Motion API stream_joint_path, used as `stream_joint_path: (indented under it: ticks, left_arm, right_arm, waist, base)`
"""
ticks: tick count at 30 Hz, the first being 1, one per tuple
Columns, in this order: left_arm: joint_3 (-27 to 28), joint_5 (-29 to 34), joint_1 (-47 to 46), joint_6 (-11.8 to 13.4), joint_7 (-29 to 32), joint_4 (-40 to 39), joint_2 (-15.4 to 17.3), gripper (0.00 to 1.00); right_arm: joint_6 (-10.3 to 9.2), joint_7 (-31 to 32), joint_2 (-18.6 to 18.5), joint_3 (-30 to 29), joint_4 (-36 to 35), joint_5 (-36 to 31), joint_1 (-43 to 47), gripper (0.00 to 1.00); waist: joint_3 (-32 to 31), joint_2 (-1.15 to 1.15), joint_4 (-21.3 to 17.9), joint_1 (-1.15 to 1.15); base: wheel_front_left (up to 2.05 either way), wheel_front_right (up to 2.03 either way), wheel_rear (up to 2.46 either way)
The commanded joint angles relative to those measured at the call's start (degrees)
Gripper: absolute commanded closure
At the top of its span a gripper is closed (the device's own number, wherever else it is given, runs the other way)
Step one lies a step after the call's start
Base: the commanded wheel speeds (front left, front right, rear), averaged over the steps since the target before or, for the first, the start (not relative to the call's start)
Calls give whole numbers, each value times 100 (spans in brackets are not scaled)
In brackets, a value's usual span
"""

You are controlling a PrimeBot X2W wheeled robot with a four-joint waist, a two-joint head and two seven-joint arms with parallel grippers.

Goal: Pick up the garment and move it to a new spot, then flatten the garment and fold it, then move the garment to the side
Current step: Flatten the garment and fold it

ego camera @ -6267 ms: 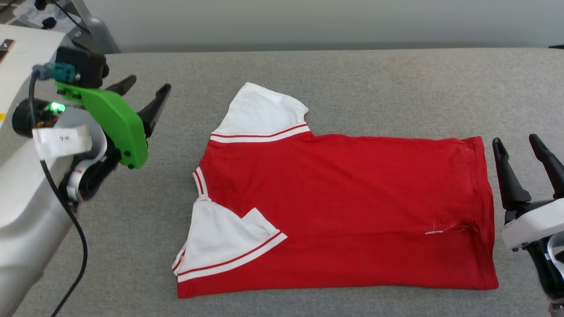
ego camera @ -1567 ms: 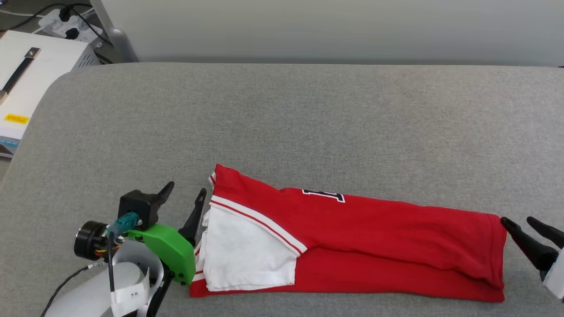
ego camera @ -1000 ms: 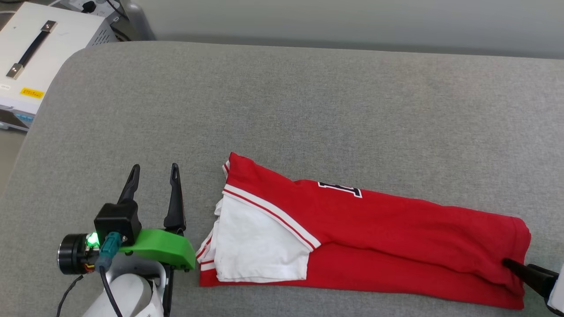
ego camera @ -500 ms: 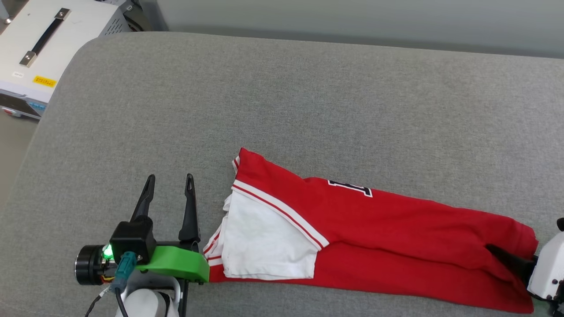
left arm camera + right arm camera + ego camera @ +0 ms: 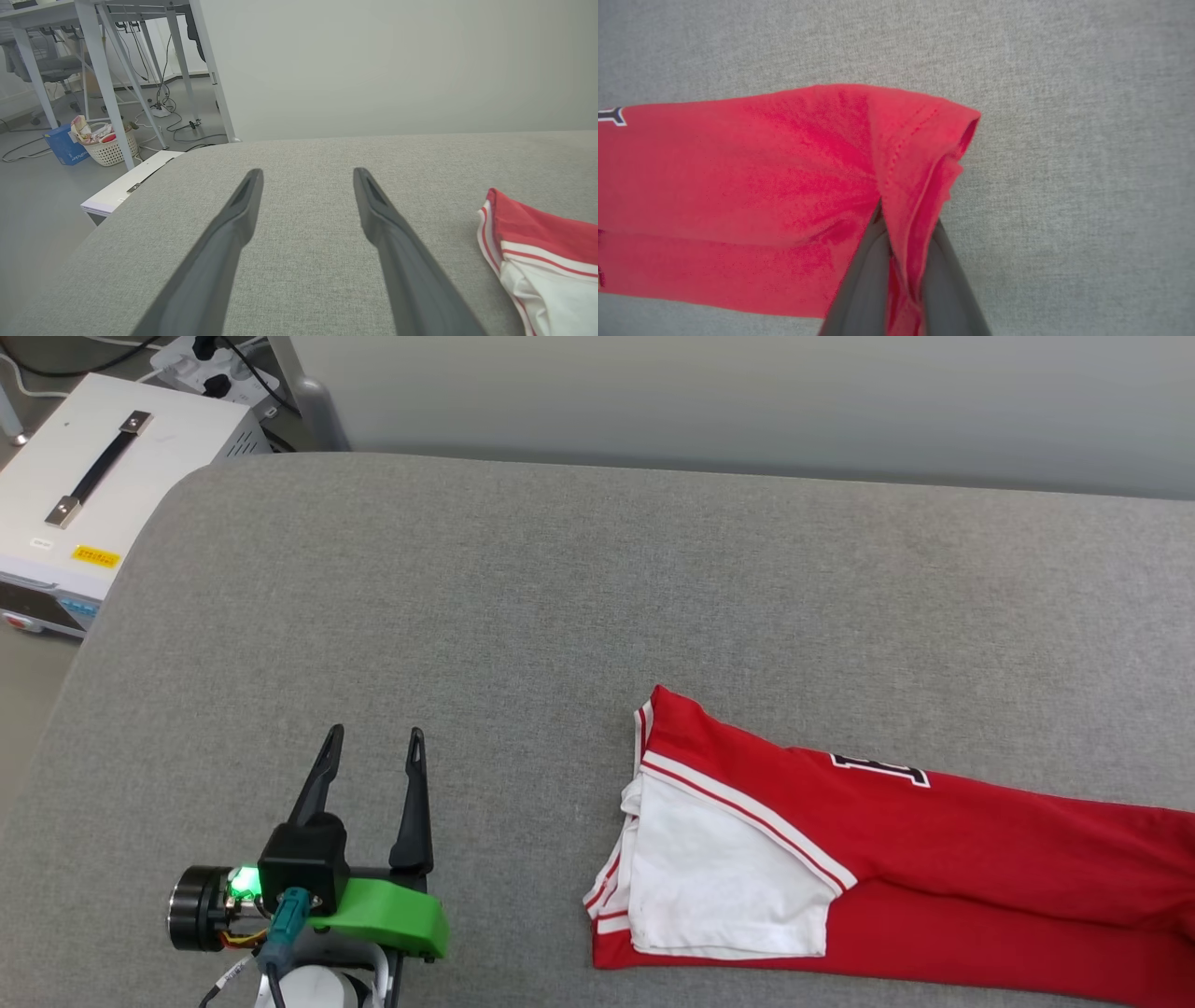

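The garment (image 5: 971, 859), a red T-shirt with a white sleeve, lies folded into a long band on the grey padded table (image 5: 560, 597), running off the right edge of the head view. Its sleeve end also shows at the right of the left wrist view, as the garment (image 5: 537, 233). My left gripper (image 5: 374, 735) is open and empty over bare table, a good hand's width left of the sleeve end; its fingers (image 5: 233, 224) are spread wide. In the right wrist view my right gripper (image 5: 908, 219) is shut on the bunched hem end of the garment (image 5: 738, 163).
A white case with a black handle (image 5: 93, 504) stands off the table's far left corner, with a power strip (image 5: 205, 355) and cables behind it. Past that corner are white table legs (image 5: 107, 84), a basket (image 5: 110, 149) and a blue box (image 5: 65, 147) on the floor.
My right gripper has shut on the hem end. The garment has slid to the right, away from my left gripper, which stays open. The head camera has also shifted.
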Motion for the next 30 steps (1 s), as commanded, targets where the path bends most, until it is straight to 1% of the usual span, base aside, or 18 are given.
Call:
stream_joint_path:
  ticks: [1, 5, 9, 11, 13, 16, 17, 18, 23, 25, 30]
  left_arm:
    - [42, 83, 112, -44, -33, 11, -46, 0]
    - [126, 121, 186, -113, -34, 51, -125, 0]
    - [210, 176, 224, -170, -34, 79, -163, 0]
    - [246, 194, 221, -201, -34, 84, -187, 0]
    - [291, 204, 214, -230, -34, 90, -218, 0]
    - [334, 217, 198, -266, -34, 107, -259, 0]
    - [337, 230, 187, -284, -34, 115, -278, 0]
    - [333, 255, 151, -316, -34, 120, -315, 0]
    - [331, 300, 16, -362, -34, 105, -409, 0]
    - [337, 311, -16, -370, -34, 89, -441, 0]
    - [369, 334, -92, -393, -34, 82, -499, 0]
  right_arm:
    - [-10, 55, -27, 27, -110, 23, -2, 100]
    - [-10, 224, -88, 97, -666, 89, 66, 100]
    - [-10, 581, -73, 251, -1486, 140, 150, 100]
    - [-10, 774, -5, 361, -1919, 110, 166, 100]
    - [-10, 937, 182, 449, -2349, 73, 102, 100]
    - [-10, 1142, 463, 666, -2783, -65, -52, 100]
    - [-10, 1197, 610, 762, -2915, -139, -151, 100]
    - [-10, 1350, 818, 1004, -3094, -270, -358, 100]
    - [-10, 1437, 1268, 1635, -3179, -651, -950, 100]
    - [-10, 1364, 1419, 1869, -3086, -838, -1216, 100]
    - [-10, 1157, 1907, 2442, -2685, -971, -1767, 100]
  waist:
    - [-49, 0, -9, 0]
    - [-137, 0, -18, 0]
    - [-177, 0, -16, 0]
    - [-172, 0, -4, 0]
    - [-146, 0, 5, 0]
    - [-97, 0, 17, 0]
    - [-69, 0, 26, 0]
    - [-5, 0, 55, 0]
    - [162, 0, 147, 0]
    - [229, 0, 170, 0]
    - [388, 0, 227, 0]
  base:
    - [0, 0, 0]
    - [0, 0, 0]
    - [0, 0, 0]
    - [0, 0, 0]
    - [0, 0, 0]
    - [0, 0, 0]
    - [0, 0, 0]
    - [0, 0, 0]
    - [0, 0, 0]
    - [0, 0, 0]
    - [0, 0, 0]
